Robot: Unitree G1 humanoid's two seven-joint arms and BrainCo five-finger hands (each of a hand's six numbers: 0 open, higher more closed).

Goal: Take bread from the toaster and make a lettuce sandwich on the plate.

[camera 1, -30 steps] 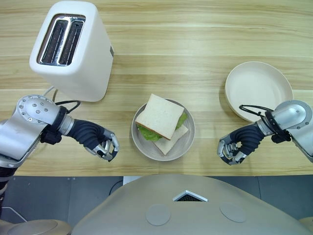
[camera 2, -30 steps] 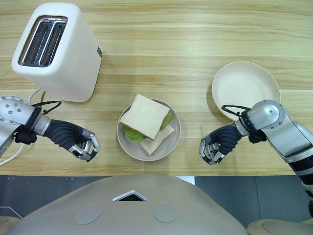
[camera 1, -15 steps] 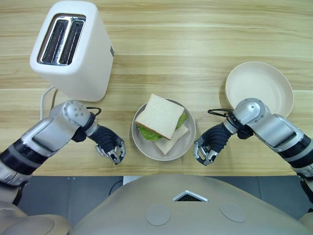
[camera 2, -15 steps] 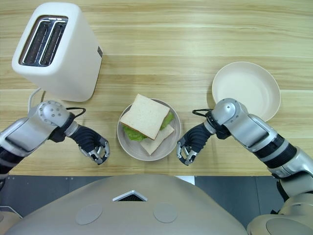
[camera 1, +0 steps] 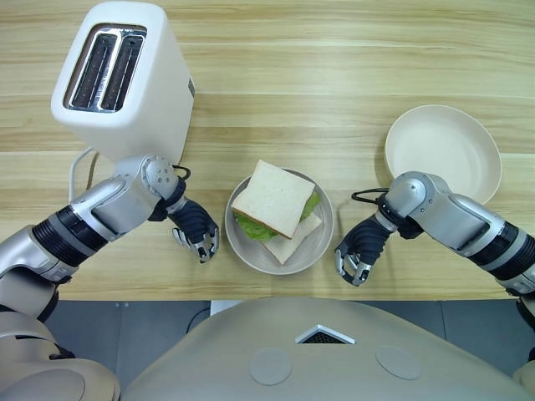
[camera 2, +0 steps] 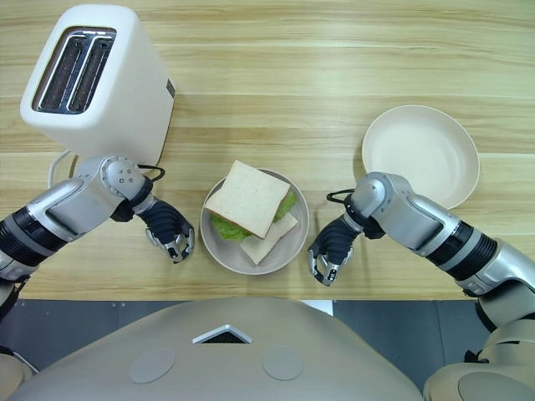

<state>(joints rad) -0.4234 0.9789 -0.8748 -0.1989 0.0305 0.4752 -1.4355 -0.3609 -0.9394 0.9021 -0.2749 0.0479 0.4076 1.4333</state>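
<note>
The sandwich (camera 1: 273,198) lay on the plate (camera 1: 323,242) at the middle of the table's (camera 1: 334,83) near edge. Its top slice sat skewed over the lettuce (camera 1: 253,227), and a corner of the bottom slice (camera 1: 294,242) poked out toward the robot's right. The toaster (camera 1: 125,79) stood well off at the far left, and its slots looked empty. A second, bare dish (camera 1: 443,150) sat to the right.

The left hand (camera 1: 197,230) was just beside the plate's left rim, with its fingers curled in and nothing in them. The right hand (camera 1: 355,251) was near the right rim, likewise curled and empty. Neither touched the plate or the bread.

By the look of things, the build was all but done, and what remained was at most a tidy-up of the crooked top slice. To do that well, the fingers would need to uncurl first (a closed fist can only shove). The slice should be turned with a light touch from above or from both sides at once, so the lettuce stayed put beneath it. The plate would probably slide on the wood if bumped, so any approach should come in over the rim, not against it. If no squaring was wanted, both hands could simply draw away low and clear of the plate.
</note>
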